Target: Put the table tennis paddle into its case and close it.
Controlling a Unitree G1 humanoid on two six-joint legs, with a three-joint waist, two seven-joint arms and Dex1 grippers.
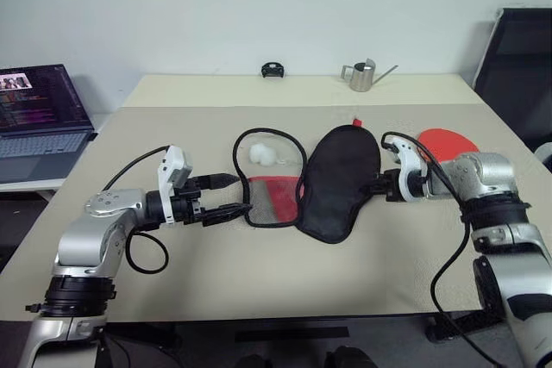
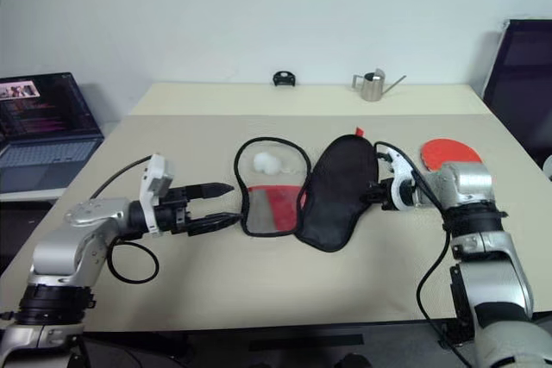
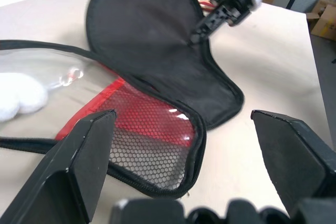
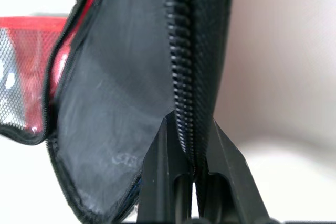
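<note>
A broad beige surface with a smooth matte top is seen, a paler strip running along its far edge. A dark laptop with a lit screen stands open beside the surface on the robot's left.

The case lies opened flat near the middle. Its black fabric half is paddle-shaped, the round end lying toward the far edge and the narrow neck toward the robot, so that the long axis runs nearly front to back with a slight lean. The other half, on its left, is outlined by black edging and shows a clear panel with a white lump behind it, then red fabric under black honeycomb mesh at the near end.

The paddle lies flat at the far right of the surface, its round red rubber face up, partly hidden behind the right arm and well apart from the left tool.

The right tool is clamped on the zip edge of the black half, the coiled zipper teeth being pinched between its fingers. The left tool is held spread wide, pointing at the mesh end of the case, just beside it and not touching.

A small steel watering can and a black ring-shaped object stand at the far edge.
</note>
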